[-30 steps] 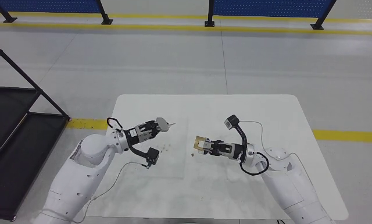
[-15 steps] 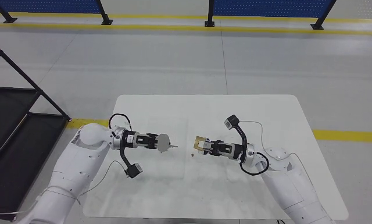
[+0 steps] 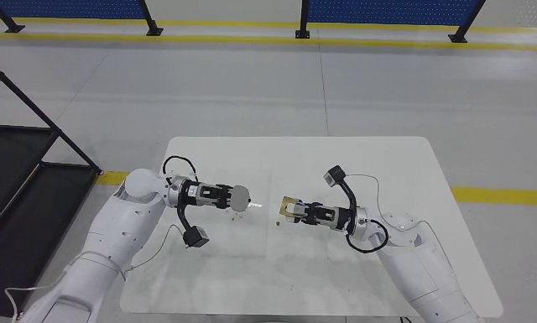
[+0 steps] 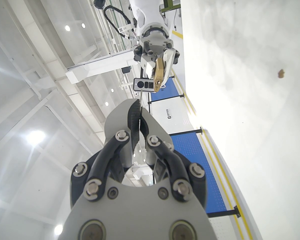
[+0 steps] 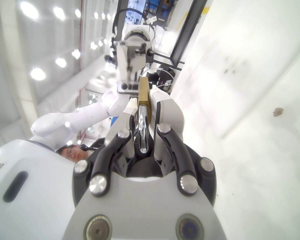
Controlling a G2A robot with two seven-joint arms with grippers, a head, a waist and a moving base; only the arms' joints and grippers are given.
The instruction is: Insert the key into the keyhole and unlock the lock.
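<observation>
Over the white bench (image 3: 403,164), the right hand (image 3: 299,210) is clamped on the brass lock (image 3: 288,207). The left hand (image 3: 244,200) pinches the key (image 3: 254,204), whose tip is near the lock but not touching it. A slightly tilted key could miss the keyhole and jam.

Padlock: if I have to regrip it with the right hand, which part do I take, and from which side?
Clamp the padlock on its flat brass faces, coming from the shackle end, as the right hand does now. Its keyhole end points toward the key in the left hand, so that end should stay bare.
</observation>
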